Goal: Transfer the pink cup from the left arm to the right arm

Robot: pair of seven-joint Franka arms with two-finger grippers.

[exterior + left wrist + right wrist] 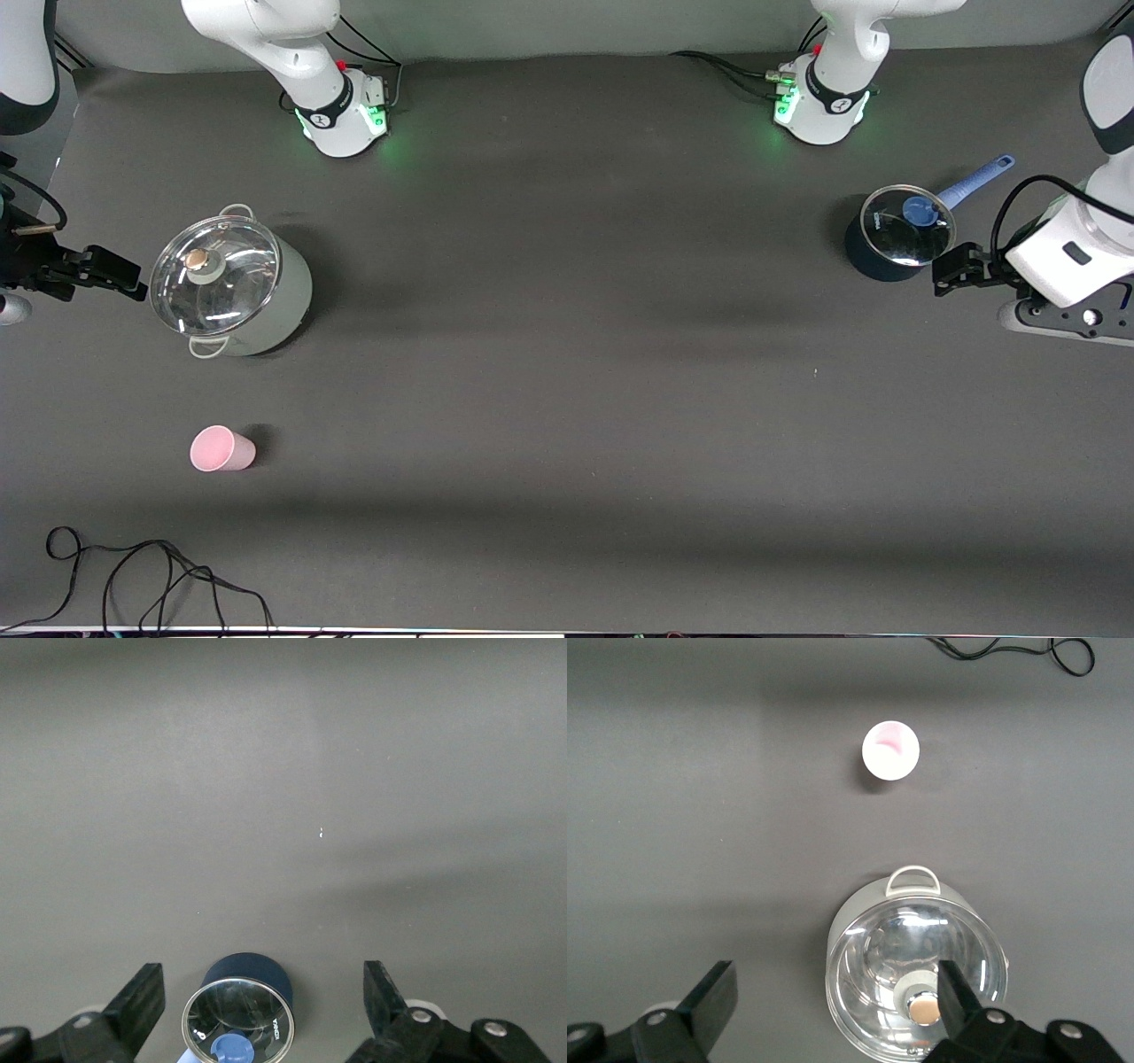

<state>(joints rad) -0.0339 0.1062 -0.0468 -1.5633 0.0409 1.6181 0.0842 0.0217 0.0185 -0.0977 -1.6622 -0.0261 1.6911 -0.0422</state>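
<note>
Nearest the front camera we see a thin black cable (151, 576) looping on the table (567, 399), at the right arm's end. Just farther from that camera stands the pink cup (221, 448), a small tapered tumbler of smooth pale-pink plastic with no handle, upright with its round mouth up, alone on the dark matte cloth and touched by nothing. In the right wrist view we look down into the cup's mouth (890, 750).

Farther still from the front camera than the cup sits a pale grey-green pot (232, 288) with two loop handles and a domed glass lid (214, 275) topped by a round knob. Beside that pot, at the table's edge, the right gripper (106, 270) hangs with its black fingers (709, 997) spread wide, holding nothing and touching nothing.

At the left arm's end we find a small dark blue saucepan (890, 239) with a glass lid, a blue knob and a long light-blue handle. The left gripper (961, 268) hangs just beside it, its fingers (142, 997) also spread wide and empty. We see both arms waiting well apart from the cup.
</note>
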